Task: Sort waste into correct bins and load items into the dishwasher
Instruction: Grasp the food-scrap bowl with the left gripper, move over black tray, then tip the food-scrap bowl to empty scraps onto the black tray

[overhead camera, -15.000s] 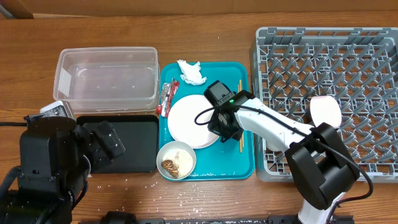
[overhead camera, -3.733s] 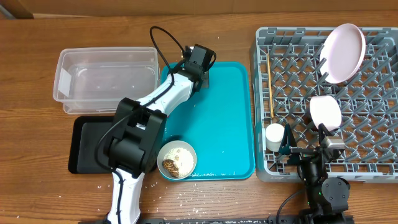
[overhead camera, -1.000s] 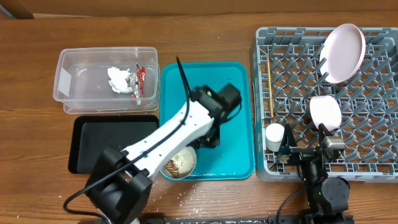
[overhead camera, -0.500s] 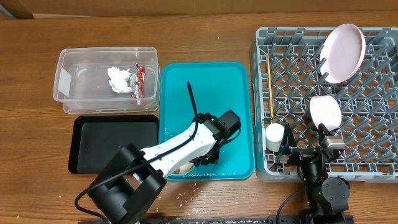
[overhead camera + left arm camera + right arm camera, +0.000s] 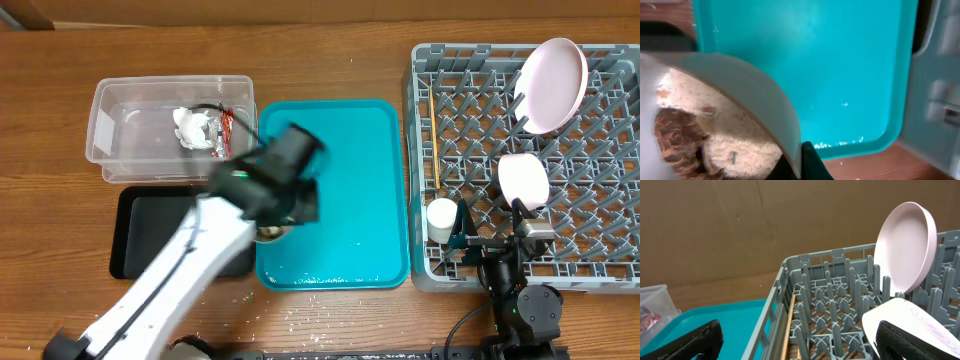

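Observation:
My left gripper (image 5: 801, 161) is shut on the rim of a pale bowl (image 5: 757, 95) holding brown and white food scraps (image 5: 687, 137). The bowl hangs tilted above the teal tray (image 5: 840, 60). In the overhead view the blurred left arm (image 5: 275, 175) hides most of that bowl (image 5: 270, 233), which sits over the tray's left edge beside the black tray (image 5: 150, 225). The clear tub (image 5: 130, 160) holds the white tissue (image 5: 190, 127) and red wrapper (image 5: 226, 128). My right gripper (image 5: 800, 349) is open over the grey dish rack (image 5: 832, 290), with nothing between its fingers.
The rack (image 5: 600, 240) holds an upright pink plate (image 5: 550, 85), a white bowl (image 5: 523, 180), a small white cup (image 5: 441, 218) and chopsticks (image 5: 434, 140) along its left side. White crumbs lie on the teal tray's front edge (image 5: 335, 280) and the wooden table.
My left gripper came down on the bowl at the tray's front left, shut on its rim and lifted it up and to the left. The right arm moved over to the rack and its gripper opened.

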Available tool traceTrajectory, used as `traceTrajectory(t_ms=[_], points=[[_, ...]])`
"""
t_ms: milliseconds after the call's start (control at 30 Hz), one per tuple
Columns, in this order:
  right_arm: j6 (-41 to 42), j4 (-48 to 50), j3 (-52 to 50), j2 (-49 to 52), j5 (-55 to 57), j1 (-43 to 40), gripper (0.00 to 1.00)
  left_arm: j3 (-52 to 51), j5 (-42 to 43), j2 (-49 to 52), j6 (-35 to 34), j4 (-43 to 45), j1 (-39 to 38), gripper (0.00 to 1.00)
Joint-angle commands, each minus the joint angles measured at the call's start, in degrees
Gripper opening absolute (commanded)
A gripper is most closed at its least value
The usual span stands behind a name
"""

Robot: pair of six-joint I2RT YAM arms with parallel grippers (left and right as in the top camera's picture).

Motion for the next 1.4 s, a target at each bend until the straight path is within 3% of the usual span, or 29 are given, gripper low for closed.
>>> traceTrajectory(t_ms=[0, 200, 367, 500, 867, 1000, 1133, 1167, 1200, 1233, 1367], points=[[0.0, 0.3, -0.6, -0.5, 0.1, -0.2, 1.00, -4.1, 23.1, -2.6, 13.8, 0.5, 14.2, 0.04], [0.0, 0.3, -0.6, -0.5, 0.1, -0.2, 1.00, -17.5, 56.2, -2.4, 37.9, 6.4, 40.1, 0.04], [0.0, 0.3, -0.6, -0.5, 0.1, -0.2, 1.00, -26.8, 72.1, -2.4, 53.6, 7.9, 56.8, 0.04], [0.0, 0.3, -0.6, -0.5, 0.1, -0.2, 1.00, -30.6, 79.3, -2.4, 60.1, 7.9, 63.5, 0.04], [0.0, 0.3, -0.6, -0.5, 0.1, -0.2, 1.00, -34.2, 81.7, -2.4, 65.9, 9.7, 67.5, 0.04], [0.0, 0.3, -0.6, -0.5, 0.1, -0.2, 1.00, -34.4, 78.2, -2.3, 65.0, 11.3, 67.5, 0.04], [0.0, 0.3, -0.6, -0.5, 0.1, -0.2, 1.00, -34.4, 83.8, -2.2, 65.4, 11.4, 67.4, 0.04], [0.0, 0.3, -0.6, -0.5, 0.1, -0.2, 1.00, -34.4, 84.0, -2.2, 69.1, 13.5, 67.4, 0.04], [0.0, 0.3, -0.6, -0.5, 0.1, -0.2, 1.00, -34.4, 82.0, -1.9, 61.1, 17.8, 67.5, 0.04], [0.0, 0.3, -0.6, -0.5, 0.1, -0.2, 1.00, -34.4, 82.8, -1.9, 57.8, 17.8, 67.5, 0.04], [0.0, 0.3, -0.6, -0.5, 0.1, -0.2, 1.00, -34.4, 83.3, -1.9, 60.7, 14.3, 65.6, 0.04]])
